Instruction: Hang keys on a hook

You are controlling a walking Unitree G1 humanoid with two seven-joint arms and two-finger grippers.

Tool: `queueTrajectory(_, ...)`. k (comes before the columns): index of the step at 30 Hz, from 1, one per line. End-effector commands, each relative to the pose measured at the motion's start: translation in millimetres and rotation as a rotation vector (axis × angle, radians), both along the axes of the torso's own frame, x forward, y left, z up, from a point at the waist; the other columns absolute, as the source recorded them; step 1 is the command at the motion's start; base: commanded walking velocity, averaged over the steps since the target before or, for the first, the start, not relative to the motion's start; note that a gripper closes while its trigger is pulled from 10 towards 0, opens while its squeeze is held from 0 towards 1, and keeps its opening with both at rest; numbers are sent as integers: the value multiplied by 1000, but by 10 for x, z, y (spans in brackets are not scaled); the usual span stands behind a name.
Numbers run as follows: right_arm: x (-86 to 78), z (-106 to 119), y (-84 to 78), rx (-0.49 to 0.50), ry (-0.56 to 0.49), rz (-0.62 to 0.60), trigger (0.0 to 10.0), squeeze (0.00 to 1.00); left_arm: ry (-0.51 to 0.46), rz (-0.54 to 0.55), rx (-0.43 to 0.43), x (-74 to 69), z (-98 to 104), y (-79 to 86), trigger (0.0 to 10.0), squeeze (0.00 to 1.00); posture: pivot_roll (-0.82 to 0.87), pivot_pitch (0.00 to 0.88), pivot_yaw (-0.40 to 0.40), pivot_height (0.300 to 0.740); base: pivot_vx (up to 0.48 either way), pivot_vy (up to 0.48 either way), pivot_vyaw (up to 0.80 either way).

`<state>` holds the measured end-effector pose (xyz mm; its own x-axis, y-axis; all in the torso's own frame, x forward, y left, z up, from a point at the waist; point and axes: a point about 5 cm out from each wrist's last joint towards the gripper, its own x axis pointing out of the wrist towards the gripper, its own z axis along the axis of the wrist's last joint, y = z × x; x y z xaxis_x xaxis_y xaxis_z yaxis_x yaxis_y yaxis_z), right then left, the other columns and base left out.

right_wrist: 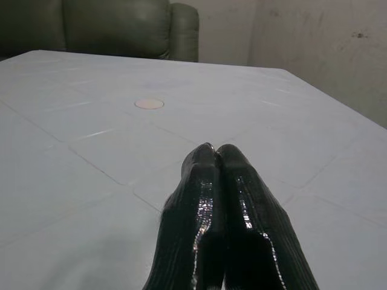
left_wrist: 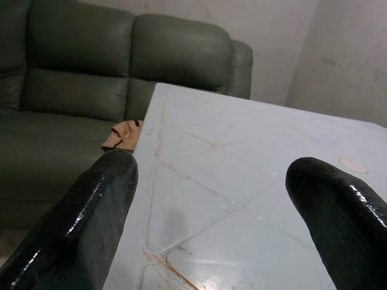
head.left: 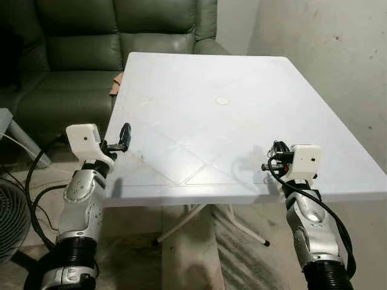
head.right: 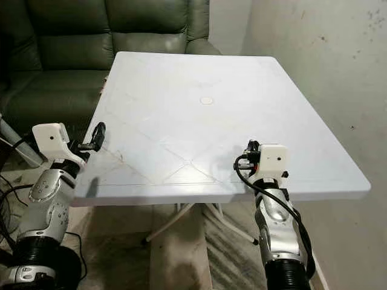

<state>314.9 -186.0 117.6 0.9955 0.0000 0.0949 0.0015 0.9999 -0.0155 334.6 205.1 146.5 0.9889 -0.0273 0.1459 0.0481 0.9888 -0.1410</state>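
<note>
My left gripper (head.left: 124,138) hovers at the left edge of a white folding table (head.left: 205,127), its two black fingers (left_wrist: 103,193) spread wide apart with nothing between them. My right gripper (head.left: 275,152) is held just above the table's near right part. Its fingertips (right_wrist: 216,151) are pressed together and hold nothing. A small round cap (head.left: 222,101) marks the middle of the tabletop.
A dark green leather sofa (head.left: 91,36) stands behind the table at the left, with a brown cloth (left_wrist: 123,134) on its seat by the table's corner. A grey wall (head.left: 338,48) runs along the right. A fan (head.left: 9,217) and cables lie at the lower left.
</note>
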Motion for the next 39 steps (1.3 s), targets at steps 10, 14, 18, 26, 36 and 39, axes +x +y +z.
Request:
queueTrajectory(10,10,13,-17,2,-6,-14,10000,0,6,-2,-20,18,11,10,10000,0,10,0,3,740,0,0,-769)
queueTrajectory(14,9,12,-17,2,-6,-14,10000,0,6,-3,-25,20,13,13,10000,0,13,0,2,740,0,61,-769)
queueTrajectory(18,11,10,-12,3,-4,-12,10000,0,8,1,-16,20,12,24,10000,0,14,0,1,740,0,444,-764)
queueTrajectory(26,10,8,-7,5,-3,-9,10000,0,2,3,-1,10,22,6,10000,0,15,0,2,740,0,45,-767)
queueTrajectory(36,-7,2,-15,3,0,-10,10000,0,1,-4,4,8,26,-6,10000,0,10,0,1,740,0,0,-763)
queueTrajectory(39,-9,2,-13,4,0,-10,10000,0,6,-6,7,11,21,-13,10000,0,8,0,1,740,0,0,-765)
